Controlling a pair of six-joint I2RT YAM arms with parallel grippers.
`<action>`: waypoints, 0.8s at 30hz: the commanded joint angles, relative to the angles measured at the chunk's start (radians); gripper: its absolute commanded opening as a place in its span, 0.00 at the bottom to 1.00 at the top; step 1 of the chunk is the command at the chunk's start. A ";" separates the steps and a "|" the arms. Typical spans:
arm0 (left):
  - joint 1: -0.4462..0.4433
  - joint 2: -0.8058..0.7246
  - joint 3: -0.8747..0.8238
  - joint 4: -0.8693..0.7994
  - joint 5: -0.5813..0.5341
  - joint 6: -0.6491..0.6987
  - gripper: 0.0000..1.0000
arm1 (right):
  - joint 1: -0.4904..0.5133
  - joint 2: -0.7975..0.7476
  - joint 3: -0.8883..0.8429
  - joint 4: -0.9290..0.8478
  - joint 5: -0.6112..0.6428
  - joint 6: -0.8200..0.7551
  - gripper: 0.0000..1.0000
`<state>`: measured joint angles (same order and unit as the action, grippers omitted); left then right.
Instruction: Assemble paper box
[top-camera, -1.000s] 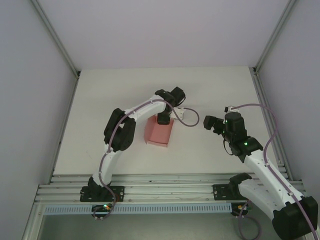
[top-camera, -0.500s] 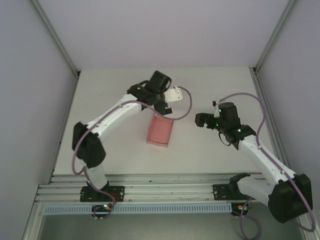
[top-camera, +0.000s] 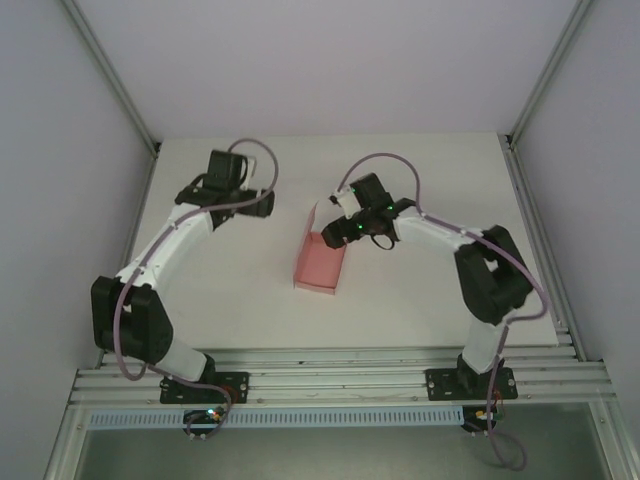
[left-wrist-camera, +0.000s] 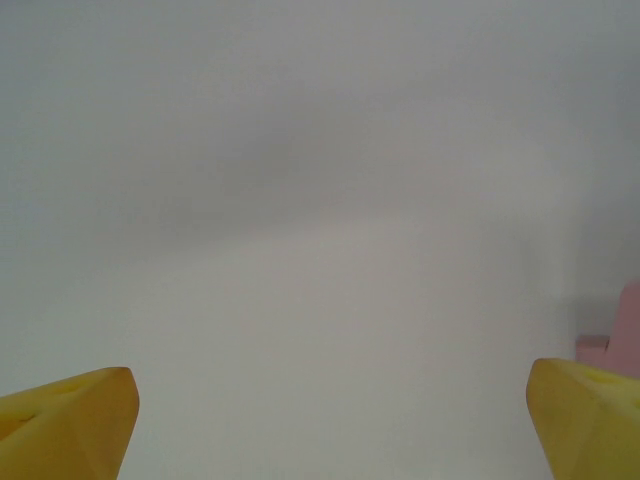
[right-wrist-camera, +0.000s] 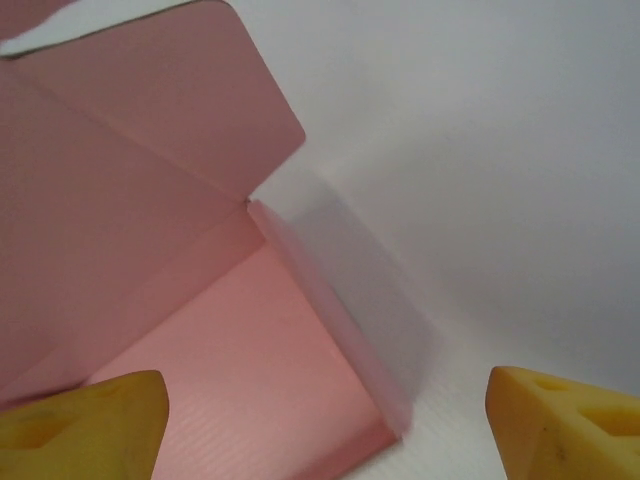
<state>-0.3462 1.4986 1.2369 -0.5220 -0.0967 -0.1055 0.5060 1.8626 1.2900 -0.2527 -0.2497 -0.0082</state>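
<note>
paper box (top-camera: 320, 265), partly assembled: smooth, thin pale pink card folded into a shallow rectangular tray at mid-counter (top-camera: 420, 300), side walls raised, one round-cornered flap (right-wrist-camera: 170, 90) upright and, by appearance, not yet tucked. right claw (top-camera: 335, 230), fingers apart, hovers over the box's far end; left claw (top-camera: 262, 205), likewise apart and empty, sits well to its left.

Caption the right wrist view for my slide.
Open right gripper facing the unfinished pink paper box, its flap raised.
</note>
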 joint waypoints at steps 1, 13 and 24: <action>0.026 -0.087 -0.110 0.041 0.014 -0.148 1.00 | 0.002 0.084 0.088 -0.046 -0.060 -0.060 0.74; 0.094 -0.125 -0.248 0.071 0.069 -0.186 1.00 | 0.020 0.185 0.121 -0.011 -0.016 0.000 0.39; 0.094 -0.130 -0.233 0.047 0.057 -0.197 1.00 | 0.058 0.113 0.039 -0.033 0.404 0.270 0.02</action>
<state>-0.2600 1.3750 0.9905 -0.4637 -0.0399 -0.2775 0.5507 2.0106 1.3693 -0.2230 -0.0643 0.1257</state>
